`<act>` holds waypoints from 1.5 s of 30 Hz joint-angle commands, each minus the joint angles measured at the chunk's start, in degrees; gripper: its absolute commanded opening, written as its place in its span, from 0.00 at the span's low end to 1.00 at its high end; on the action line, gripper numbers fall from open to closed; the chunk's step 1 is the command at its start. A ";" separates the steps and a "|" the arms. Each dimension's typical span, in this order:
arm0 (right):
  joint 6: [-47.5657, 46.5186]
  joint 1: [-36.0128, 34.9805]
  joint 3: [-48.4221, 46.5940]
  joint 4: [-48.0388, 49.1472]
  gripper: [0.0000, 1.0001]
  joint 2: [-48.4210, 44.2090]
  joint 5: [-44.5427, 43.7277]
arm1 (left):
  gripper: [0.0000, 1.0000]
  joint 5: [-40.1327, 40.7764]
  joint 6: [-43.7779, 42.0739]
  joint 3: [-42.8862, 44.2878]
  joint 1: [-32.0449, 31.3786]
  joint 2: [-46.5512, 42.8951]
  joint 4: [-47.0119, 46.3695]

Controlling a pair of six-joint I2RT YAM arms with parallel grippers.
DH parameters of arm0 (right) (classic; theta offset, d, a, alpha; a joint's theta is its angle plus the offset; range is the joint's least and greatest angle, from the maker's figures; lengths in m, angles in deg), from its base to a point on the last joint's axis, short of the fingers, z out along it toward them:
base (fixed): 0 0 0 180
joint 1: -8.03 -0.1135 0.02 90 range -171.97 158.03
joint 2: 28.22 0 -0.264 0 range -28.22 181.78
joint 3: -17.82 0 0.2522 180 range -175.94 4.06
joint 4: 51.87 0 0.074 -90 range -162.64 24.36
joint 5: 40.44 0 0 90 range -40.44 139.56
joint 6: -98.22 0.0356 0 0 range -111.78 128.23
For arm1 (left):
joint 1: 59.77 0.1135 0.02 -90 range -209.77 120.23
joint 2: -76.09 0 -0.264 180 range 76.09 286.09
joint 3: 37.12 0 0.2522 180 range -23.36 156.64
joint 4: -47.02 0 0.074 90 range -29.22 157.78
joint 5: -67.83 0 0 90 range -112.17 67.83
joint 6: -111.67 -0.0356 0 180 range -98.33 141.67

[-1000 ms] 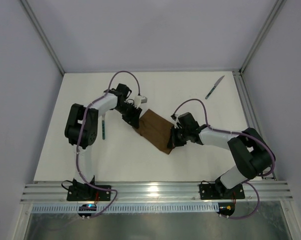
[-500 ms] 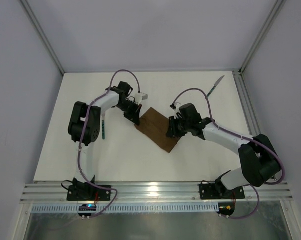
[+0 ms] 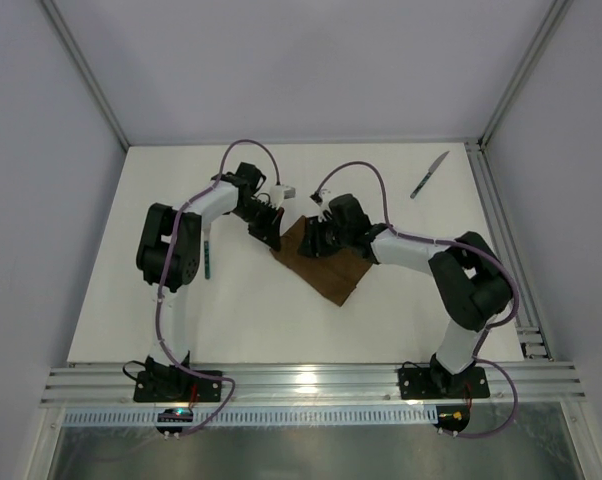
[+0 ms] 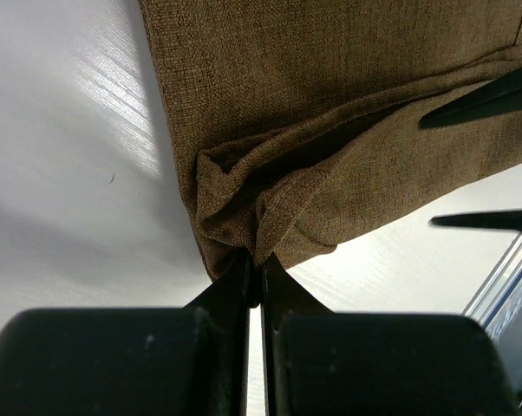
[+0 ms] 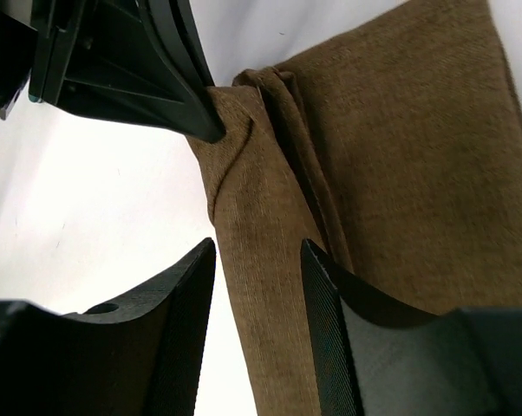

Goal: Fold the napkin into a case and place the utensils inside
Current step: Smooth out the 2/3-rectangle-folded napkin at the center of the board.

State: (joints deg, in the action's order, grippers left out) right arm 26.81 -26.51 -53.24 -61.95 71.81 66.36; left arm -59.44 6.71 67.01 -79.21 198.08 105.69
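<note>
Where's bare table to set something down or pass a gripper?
Free: near strip of table between napkin and front rail; far-left corner; far right except the knife. Crowded: centre, where left gripper and right gripper meet on the napkin; fork lies by the left arm.

no readable text, labels or numbers, seemingly none anywhere

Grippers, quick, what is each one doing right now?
Left gripper: closed, pinching a bunched corner of the napkin.
Right gripper: open over a napkin fold, gripping nothing.
</note>
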 commanded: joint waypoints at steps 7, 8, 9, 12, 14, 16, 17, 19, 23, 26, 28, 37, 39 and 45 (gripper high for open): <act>2.15 -1.05 -4.75 4.84 0.45 6.93 -2.91 | 0.00 -2.09 2.04 1.21 -0.25 0.70 0.10; 2.41 -1.05 -4.75 4.93 0.36 7.37 -3.43 | 0.00 -2.18 2.04 1.21 -0.25 0.70 0.18; 2.76 -0.96 -4.75 5.10 0.31 7.81 -3.61 | 0.01 -2.19 2.13 1.21 -0.25 0.79 0.27; 3.91 -0.88 -5.37 4.41 0.12 9.48 -3.79 | 0.03 -1.92 1.87 1.21 -0.25 0.70 0.45; 4.78 -0.79 -5.72 4.05 0.08 10.27 -4.05 | 0.05 -2.10 1.69 1.13 -0.25 0.26 0.53; 5.14 -0.35 -6.59 3.44 0.06 11.06 -3.53 | 0.11 -2.62 1.51 1.13 -0.25 0.17 0.62; 5.49 -0.17 -7.03 2.31 0.06 12.11 -3.26 | 0.15 -3.06 1.43 1.13 -0.25 0.00 0.71; 6.10 0.53 -7.74 1.42 0.04 13.08 -2.47 | 0.27 -3.07 1.16 1.13 -0.25 -0.44 0.62; 6.99 1.32 -7.04 0.71 0.04 14.49 -0.27 | 0.38 0.09 0.72 1.13 -0.25 -2.98 0.01; 7.25 1.76 -5.81 1.59 0.04 14.32 0.69 | 0.44 3.34 0.46 1.65 -0.25 -5.88 -1.39; 7.07 1.85 -5.98 1.77 0.04 14.49 1.39 | 0.46 5.02 0.20 2.79 -0.25 -7.03 -2.62; 6.81 2.20 -6.51 1.94 0.04 14.76 2.98 | 0.44 6.86 -7.09 6.31 -3.58 -2.56 -1.31; 6.81 2.20 -6.42 2.03 0.04 14.67 3.07 | 0.40 7.31 -8.67 6.31 -4.55 -2.11 -0.87; 6.99 2.46 -6.77 2.12 0.04 14.76 3.42 | 0.35 7.48 -11.14 6.40 -5.43 -2.20 1.41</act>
State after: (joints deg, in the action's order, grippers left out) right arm 33.94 -24.39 -59.89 -59.20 85.10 70.21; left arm -52.54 -1.60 72.30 -84.83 196.16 105.34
